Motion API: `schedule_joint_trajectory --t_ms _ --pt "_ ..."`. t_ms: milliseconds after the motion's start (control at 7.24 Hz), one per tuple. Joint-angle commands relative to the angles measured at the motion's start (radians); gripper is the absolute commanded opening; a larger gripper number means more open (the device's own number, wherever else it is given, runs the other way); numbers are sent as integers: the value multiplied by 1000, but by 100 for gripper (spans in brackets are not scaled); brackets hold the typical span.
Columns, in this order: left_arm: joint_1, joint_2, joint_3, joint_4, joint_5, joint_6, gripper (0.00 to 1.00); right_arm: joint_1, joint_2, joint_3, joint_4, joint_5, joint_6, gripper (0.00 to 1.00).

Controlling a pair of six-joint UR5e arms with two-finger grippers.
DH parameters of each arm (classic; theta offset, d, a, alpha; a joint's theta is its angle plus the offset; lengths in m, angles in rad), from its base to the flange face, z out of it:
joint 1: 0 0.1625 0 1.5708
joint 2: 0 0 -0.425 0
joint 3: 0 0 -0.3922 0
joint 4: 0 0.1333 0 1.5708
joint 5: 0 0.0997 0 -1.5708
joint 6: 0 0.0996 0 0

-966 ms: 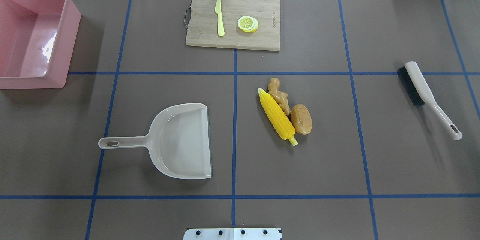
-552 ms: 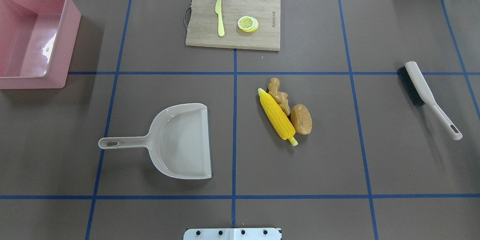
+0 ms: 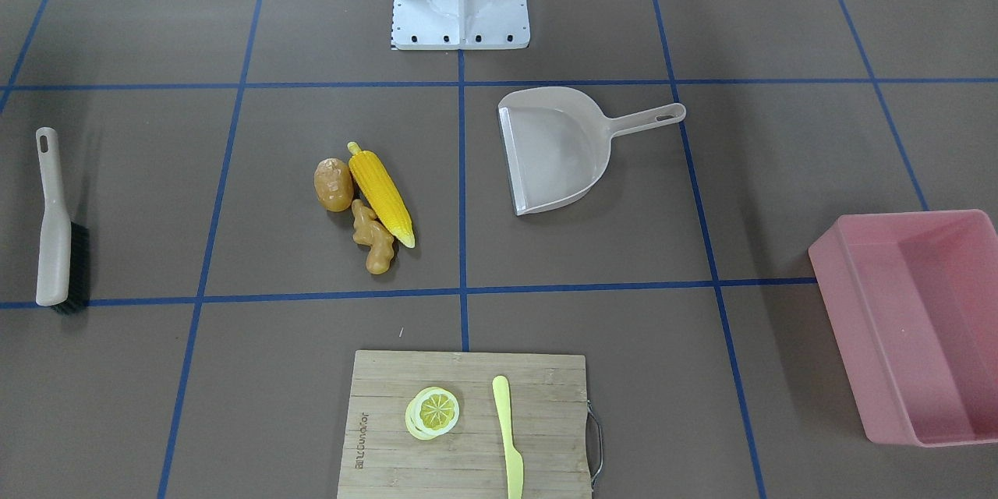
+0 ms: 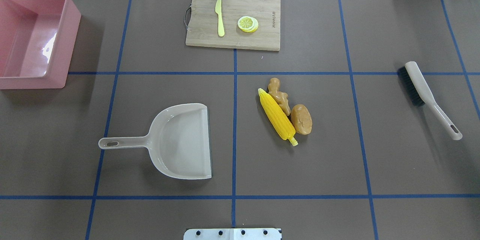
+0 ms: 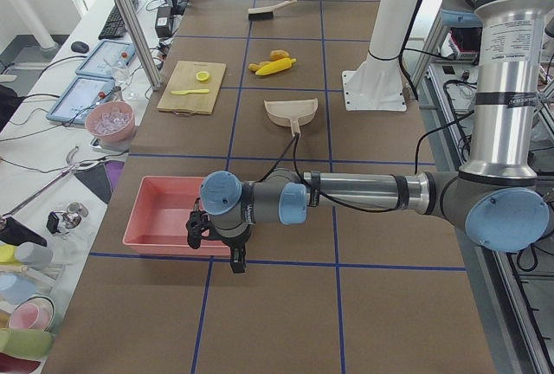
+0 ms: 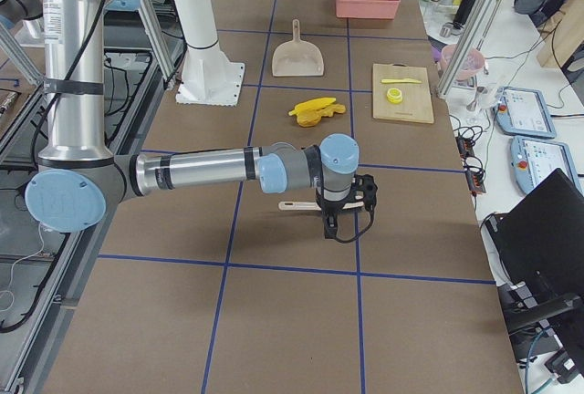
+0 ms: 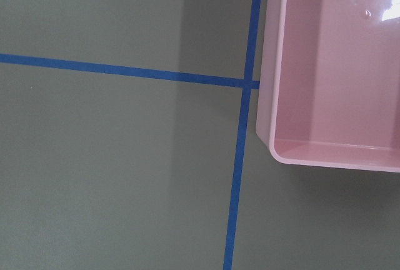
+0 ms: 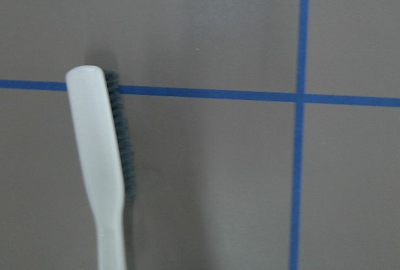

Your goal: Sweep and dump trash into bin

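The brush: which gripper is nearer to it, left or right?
Right. The right gripper hangs over the brush, which fills its wrist view. The left gripper is at the table's other end, beside the bin.

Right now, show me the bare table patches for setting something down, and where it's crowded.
Bare: between the potato and the brush; between the bin and the cutting board; the whole robot-side row past the dustpan. Crowded: the corn cob, ginger root and potato huddle close together.
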Motion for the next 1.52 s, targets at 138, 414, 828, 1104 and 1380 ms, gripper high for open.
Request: schedule_joint_trajectory --t_ms 138,414,828,1104,1380 --pt "1 0 -1 0 0 0 99 -271 112 93 0 -33 291 100" --pt "0 0 -1 0 0 0 99 -444 163 174 -3 -137 470 100" --pt "0 -3 -2 0 0 3 99 -680 279 183 -14 -260 704 100" --pt "-5 15 -84 6 0 8 99 -577 252 182 -32 -236 569 100" --pt "-5 3 -176 18 3 8 99 -441 80 185 -83 -183 294 100"
